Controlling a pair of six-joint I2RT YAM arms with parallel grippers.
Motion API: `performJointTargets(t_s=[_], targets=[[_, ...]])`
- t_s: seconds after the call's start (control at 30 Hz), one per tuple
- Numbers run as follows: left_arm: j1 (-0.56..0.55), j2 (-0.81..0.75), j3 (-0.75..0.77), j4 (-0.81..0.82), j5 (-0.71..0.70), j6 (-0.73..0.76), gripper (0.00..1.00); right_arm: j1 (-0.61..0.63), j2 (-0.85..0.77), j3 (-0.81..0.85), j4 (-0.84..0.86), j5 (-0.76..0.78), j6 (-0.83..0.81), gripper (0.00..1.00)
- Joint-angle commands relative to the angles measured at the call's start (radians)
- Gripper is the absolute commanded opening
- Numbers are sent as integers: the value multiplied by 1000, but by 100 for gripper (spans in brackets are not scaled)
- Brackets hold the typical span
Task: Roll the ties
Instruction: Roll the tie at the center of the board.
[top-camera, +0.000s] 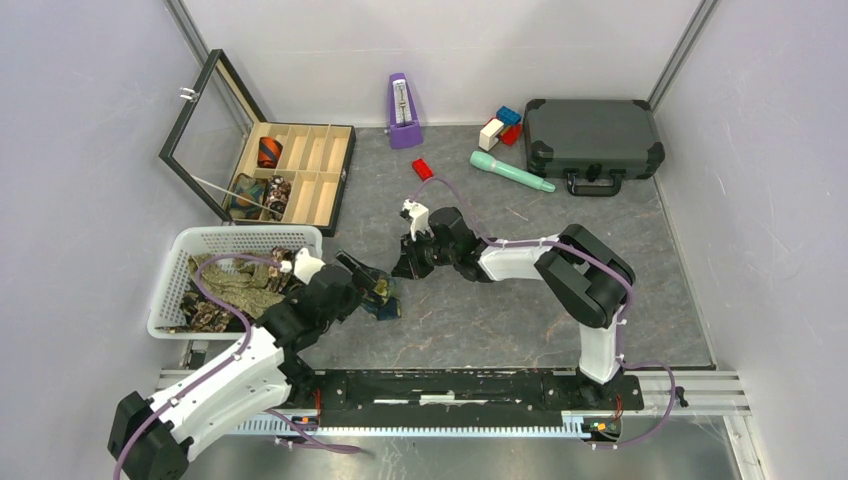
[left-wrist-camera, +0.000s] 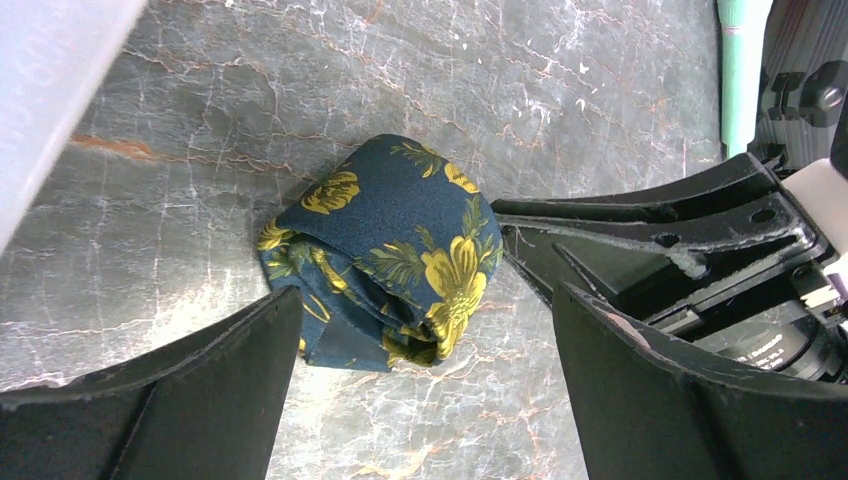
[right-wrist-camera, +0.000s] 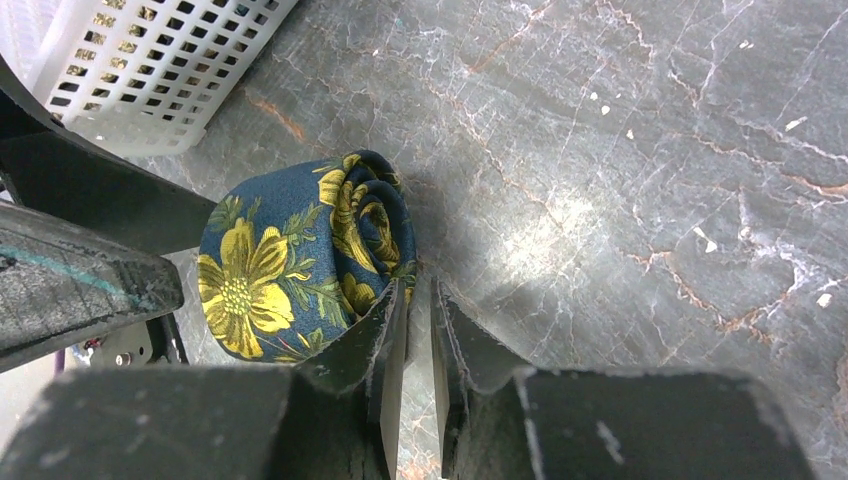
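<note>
While soft navy tie (left-wrist-camera: 390, 240), yellow-flowered, sits as chubby coil on veined grey marble-look tabletop (left-wrist-camera: 500, 80), left gripper (left-wrist-camera: 425, 300) gapes wide astride it, gripping nothing; right gripper (right-wrist-camera: 418, 300) nearly closed, empty, fingertip against coil's side.

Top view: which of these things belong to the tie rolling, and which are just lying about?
Belong to the job:
rolled navy tie
loose ties in the basket
rolled ties in the box

Just lying about:
metronome
red block
teal tool
black case
small blocks
</note>
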Motion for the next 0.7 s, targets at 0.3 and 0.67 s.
performJointTargets(t_s=[0.3, 0.67], targets=[[-7, 22, -27, -111, -40, -98, 92, 8, 30, 85, -3, 73, -76, 21], [-7, 69, -95, -31, -28, -115, 89, 16, 108, 133, -16, 10, -145, 21]])
